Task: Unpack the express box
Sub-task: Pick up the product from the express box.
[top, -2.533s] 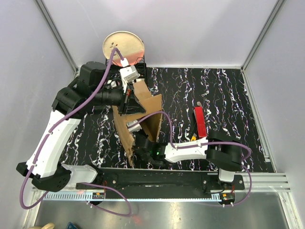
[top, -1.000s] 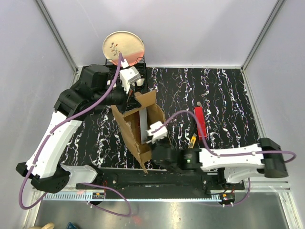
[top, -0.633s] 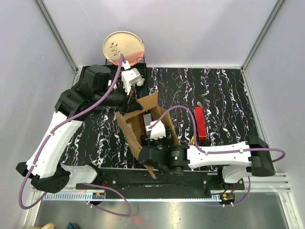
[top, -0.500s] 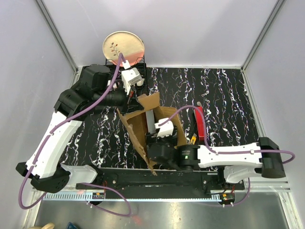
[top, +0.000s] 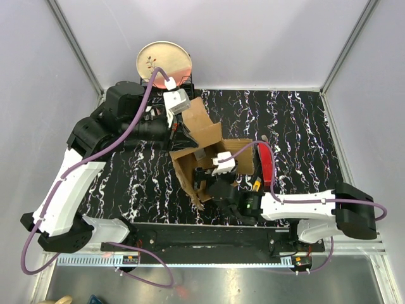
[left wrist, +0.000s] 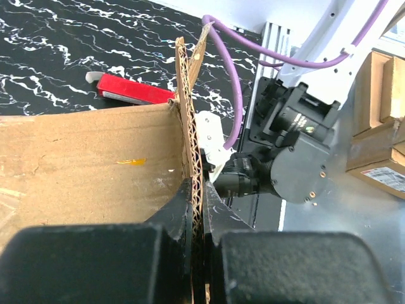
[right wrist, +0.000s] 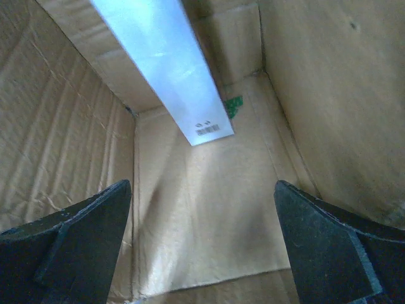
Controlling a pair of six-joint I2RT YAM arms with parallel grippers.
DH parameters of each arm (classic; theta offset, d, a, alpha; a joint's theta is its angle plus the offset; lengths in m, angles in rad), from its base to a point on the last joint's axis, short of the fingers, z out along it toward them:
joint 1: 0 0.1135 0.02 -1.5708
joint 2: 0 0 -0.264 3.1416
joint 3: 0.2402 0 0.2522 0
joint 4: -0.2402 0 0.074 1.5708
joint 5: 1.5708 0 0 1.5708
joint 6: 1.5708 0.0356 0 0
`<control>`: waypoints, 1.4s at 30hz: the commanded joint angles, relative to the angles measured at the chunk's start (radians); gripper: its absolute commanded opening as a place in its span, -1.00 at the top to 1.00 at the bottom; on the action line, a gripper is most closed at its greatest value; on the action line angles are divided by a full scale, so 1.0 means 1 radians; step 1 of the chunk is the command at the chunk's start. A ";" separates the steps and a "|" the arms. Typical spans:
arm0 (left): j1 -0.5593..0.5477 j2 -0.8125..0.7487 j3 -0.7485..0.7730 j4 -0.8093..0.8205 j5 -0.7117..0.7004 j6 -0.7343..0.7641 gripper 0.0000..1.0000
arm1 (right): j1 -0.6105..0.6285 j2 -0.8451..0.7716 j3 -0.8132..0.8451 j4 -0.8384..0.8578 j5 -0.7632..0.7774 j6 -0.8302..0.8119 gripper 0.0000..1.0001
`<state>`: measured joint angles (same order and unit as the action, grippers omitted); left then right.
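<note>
The express box [top: 190,166] sits near the middle of the table [top: 304,126], a little left of centre, tipped so its open mouth faces the near edge and the right arm. It surrounds the right gripper [right wrist: 201,190]: cardboard walls rise on both sides and the box floor lies straight ahead, so the box's depth runs along the line of reach. That gripper's 2 fingers [right wrist: 69,244] are spread wide and hold nothing. 1 pale flat pack [right wrist: 164,63] with a barcode leans inside. Its long axis runs from upper left down toward the floor, ahead of the jaws and slightly left of their midline, apart from them. The right arm is nearer to it, so the next move probably means reaching deeper and slightly left. The left gripper [left wrist: 197,196] is pinched tight on a box wall's edge. A red package [top: 264,163] lies just right of the box.
</note>
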<state>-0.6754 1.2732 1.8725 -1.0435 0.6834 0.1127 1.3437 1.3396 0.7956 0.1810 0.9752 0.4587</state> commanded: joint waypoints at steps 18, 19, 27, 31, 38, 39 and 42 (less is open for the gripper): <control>-0.053 0.026 0.100 0.060 0.265 -0.024 1.00 | -0.046 0.543 0.051 1.368 -0.056 -1.066 -1.00; -0.053 0.026 0.102 0.062 0.268 -0.022 1.00 | -0.048 0.544 0.057 1.368 -0.058 -1.074 -1.00; -0.053 0.023 0.094 0.057 0.246 -0.018 1.00 | -0.048 0.483 0.015 1.368 -0.113 -1.065 -0.73; -0.053 0.018 0.091 0.057 0.228 -0.016 1.00 | -0.029 0.441 -0.010 1.370 -0.122 -1.110 -0.23; -0.032 0.003 0.065 0.054 0.147 -0.001 1.00 | 0.067 0.310 -0.081 1.370 -0.080 -1.198 0.81; -0.027 0.005 0.060 0.056 0.109 0.002 1.00 | 0.084 0.293 -0.088 1.368 -0.073 -1.212 0.83; -0.016 0.005 0.037 0.054 -0.022 0.022 1.00 | 0.175 0.219 -0.105 1.368 -0.029 -1.317 0.88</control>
<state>-0.7021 1.3075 1.9152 -1.0790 0.7605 0.1131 1.4174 1.6779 0.6971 1.3090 0.9123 -0.7074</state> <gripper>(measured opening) 0.042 0.116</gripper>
